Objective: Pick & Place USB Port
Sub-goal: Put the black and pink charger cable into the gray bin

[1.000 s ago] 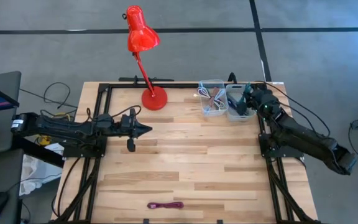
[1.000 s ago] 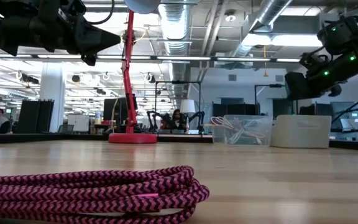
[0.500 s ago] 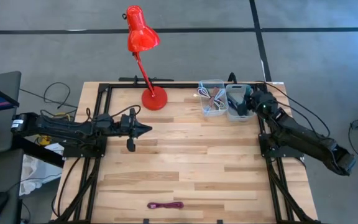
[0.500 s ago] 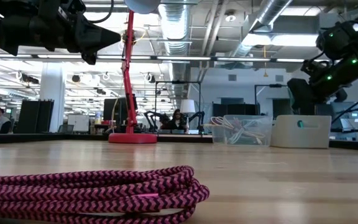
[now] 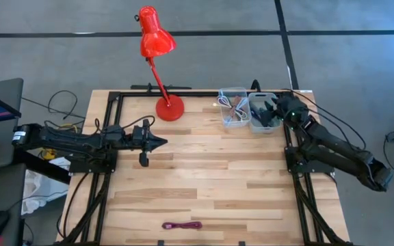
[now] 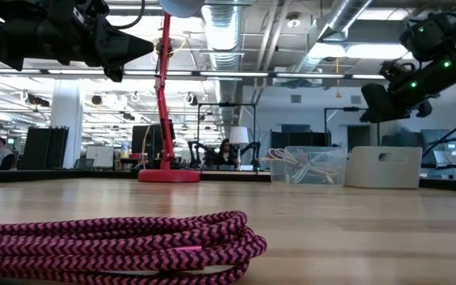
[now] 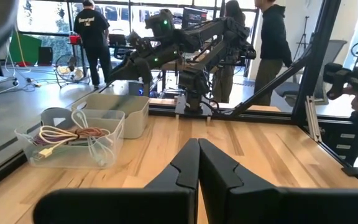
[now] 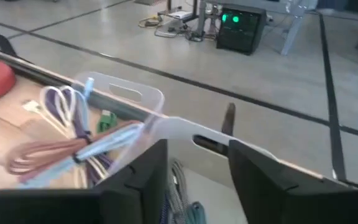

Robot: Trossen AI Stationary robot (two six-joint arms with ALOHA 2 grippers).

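A coiled magenta braided cable lies near the table's front edge, close in the low view. At the far right stand a clear bin of loose cables and, beside it, an opaque white bin. My right gripper hovers open over the white bin, with nothing between its fingers. A bluish cable lies in the bin below them. My left gripper waits shut above the table's left middle.
A red desk lamp stands at the far edge, left of the bins, with its head leaning out beyond the table. A black frame borders the tabletop. Bare wood spans the middle between the arms. People stand in the room beyond the table.
My right gripper dipped toward the white bin, then rose a little above it and opened. My left arm has kept still.
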